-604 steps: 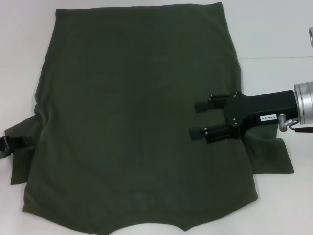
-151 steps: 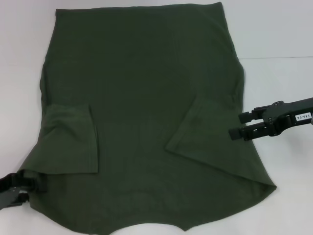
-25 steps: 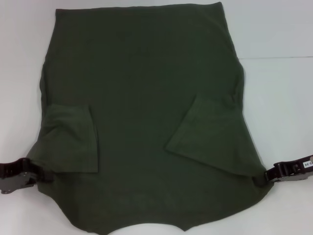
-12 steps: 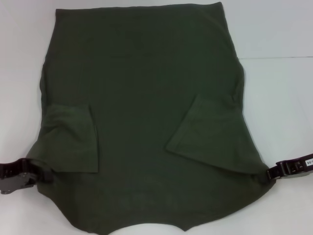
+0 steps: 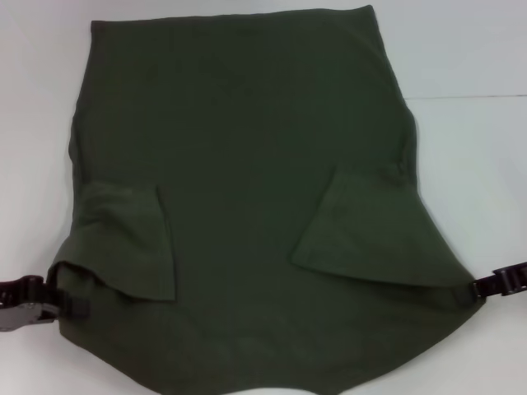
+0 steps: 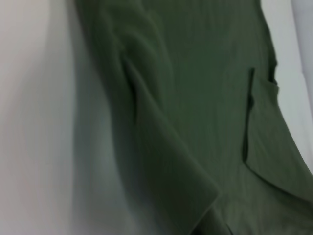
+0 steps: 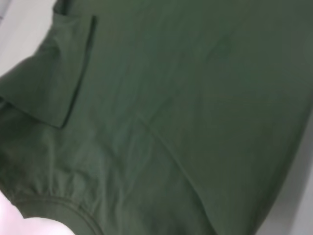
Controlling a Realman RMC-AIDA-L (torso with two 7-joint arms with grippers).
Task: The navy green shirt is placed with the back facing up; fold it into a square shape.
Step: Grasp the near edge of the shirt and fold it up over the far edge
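The dark green shirt [image 5: 247,164] lies back up on the white table, and both short sleeves are folded in onto its back. My left gripper [image 5: 66,303] is shut on the shirt's near left corner. My right gripper [image 5: 476,287] is shut on its near right corner. Both corners are drawn outward and the near part is raised off the table. The cloth fills much of the left wrist view [image 6: 195,98] and the right wrist view [image 7: 195,98]. No lettering shows.
The white table [image 5: 469,164] shows as bare strips to the left and right of the shirt and behind it. A faint seam line crosses the table at the right.
Both grippers have moved with the near corners. The shirt's near edge has lifted and spread wider, and the folded sleeves have shifted with it.
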